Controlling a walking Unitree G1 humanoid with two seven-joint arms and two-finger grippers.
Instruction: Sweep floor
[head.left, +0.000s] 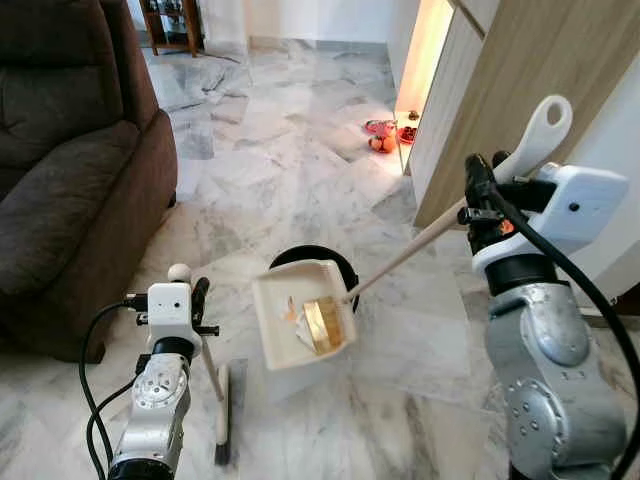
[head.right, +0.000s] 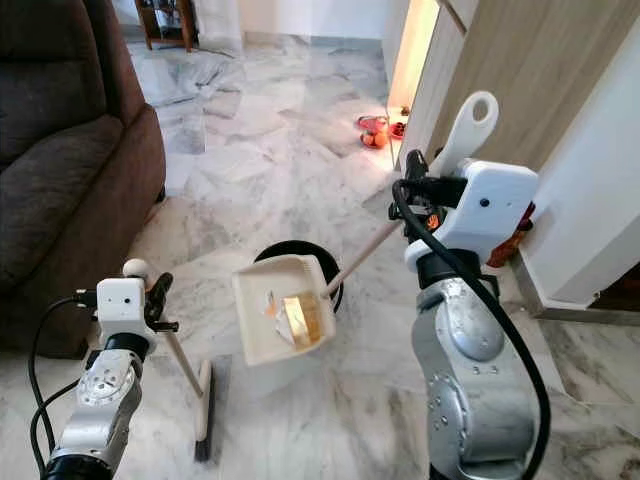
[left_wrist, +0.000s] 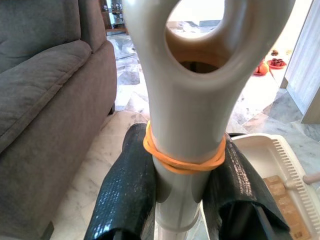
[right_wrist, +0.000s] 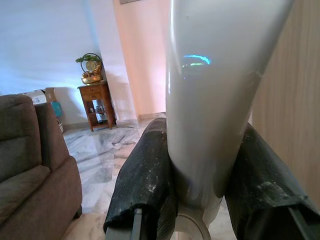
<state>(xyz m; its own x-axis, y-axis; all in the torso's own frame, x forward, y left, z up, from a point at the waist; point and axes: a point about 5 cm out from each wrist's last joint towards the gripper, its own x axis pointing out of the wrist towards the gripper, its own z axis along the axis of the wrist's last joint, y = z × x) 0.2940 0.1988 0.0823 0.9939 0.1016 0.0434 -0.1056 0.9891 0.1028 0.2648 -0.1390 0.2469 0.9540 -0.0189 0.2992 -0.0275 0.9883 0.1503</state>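
Over the black bin (head.left: 330, 262), the dustpan (head.left: 303, 318) (holding scraps) hung.
Right gripper (right_wrist: 200, 190) clamped its handle; left gripper (left_wrist: 182, 200) clamped the broom (head.left: 222, 415).

head pair: high, forward-down, sharing dustpan (head.left: 303, 320) | wrists: close along jaws (handles fill foreground)
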